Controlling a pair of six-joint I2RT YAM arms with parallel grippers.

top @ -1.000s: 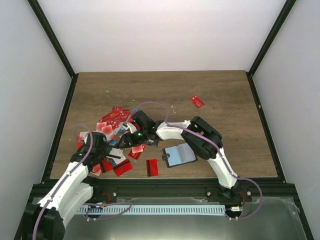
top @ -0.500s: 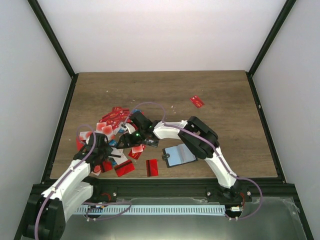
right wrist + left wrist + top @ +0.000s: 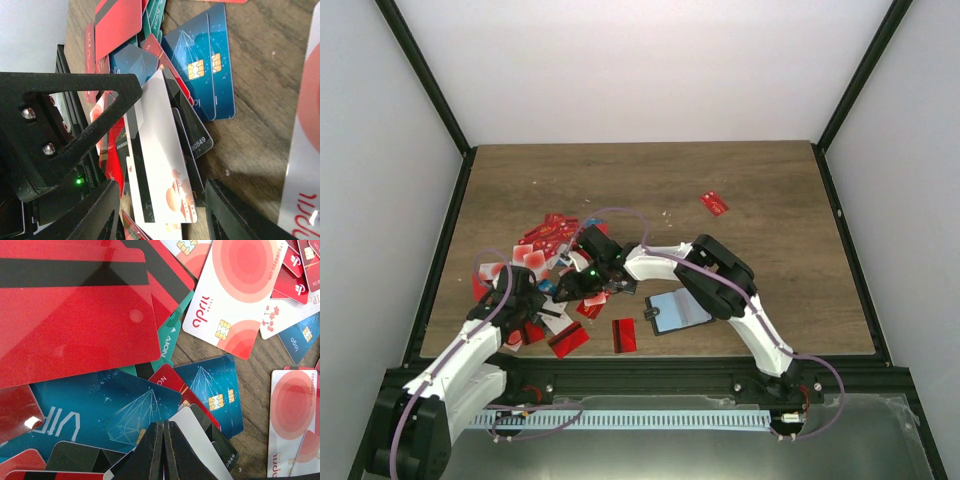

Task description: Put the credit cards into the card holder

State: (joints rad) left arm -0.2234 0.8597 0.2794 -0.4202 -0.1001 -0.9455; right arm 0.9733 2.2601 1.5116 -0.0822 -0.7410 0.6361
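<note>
The credit cards [image 3: 542, 250] lie in a loose heap, red, white and blue, at the table's left middle. The black card holder [image 3: 680, 308] lies open, to the right of the heap. My left gripper [image 3: 163, 424] is shut, nothing between its fingers, its tip pressed down among the cards. A white card [image 3: 160, 160] with a dark stripe rests tilted against that tip. My right gripper [image 3: 162, 215] is open, its jaws standing close on either side of this white card's near end. From above, both the left gripper [image 3: 528, 308] and the right gripper [image 3: 575, 287] meet at the heap's near edge.
One red card [image 3: 714, 203] lies alone at the back right. Two more red cards [image 3: 624, 334] lie near the front edge, beside the holder. A black frame rail [image 3: 620, 368] runs along the table's near side.
My right gripper has slid a little left into the heap and its jaws have narrowed around the white card. The left arm shifted slightly, then held still, shut.
</note>
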